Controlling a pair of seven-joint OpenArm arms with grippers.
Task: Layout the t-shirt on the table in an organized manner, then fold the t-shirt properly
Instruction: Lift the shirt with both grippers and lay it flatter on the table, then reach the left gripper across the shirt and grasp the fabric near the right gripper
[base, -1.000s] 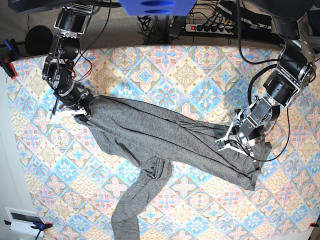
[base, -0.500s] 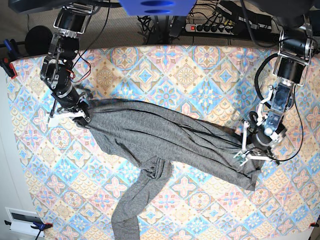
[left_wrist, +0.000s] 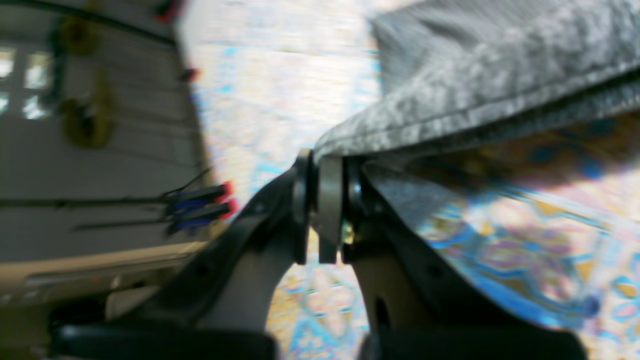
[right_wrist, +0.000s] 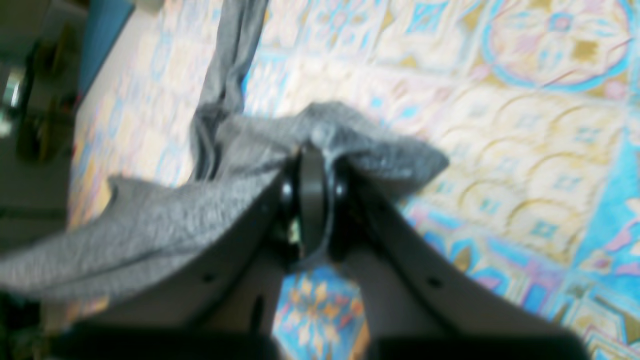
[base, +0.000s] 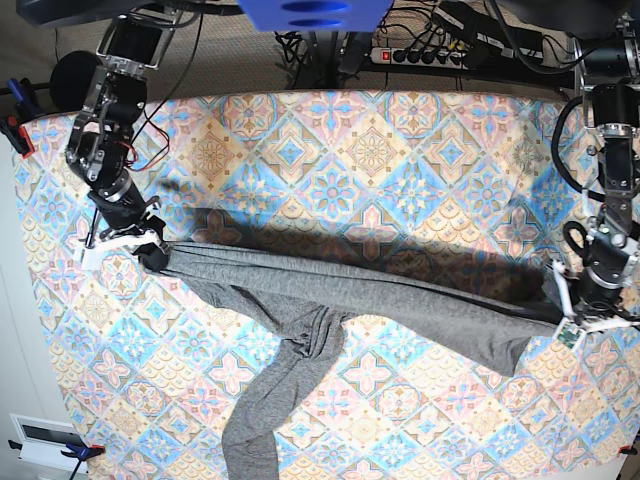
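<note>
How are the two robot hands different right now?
The left gripper pinches the t-shirt at the right edge of the base view, while the right gripper pinches it at the left edge. In the base view the left gripper's arm comes almost straight down, and the right gripper's arm leans in at a slant. The left gripper holds a flat hem edge; the right gripper holds a bunched corner. Both are shut on the shirt, stretching it across the table.

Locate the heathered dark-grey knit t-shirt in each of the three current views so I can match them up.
Base: the heathered dark-grey knit t-shirt stretches across mid-frame between both grippers, one sleeve trailing to the lower edge.
Left wrist: its hem fills the upper right, pinched in the left gripper.
Right wrist: bunched at centre-left, pinched in the right gripper.
Shared landmark: the pastel diamond-tiled table cloth.
</note>
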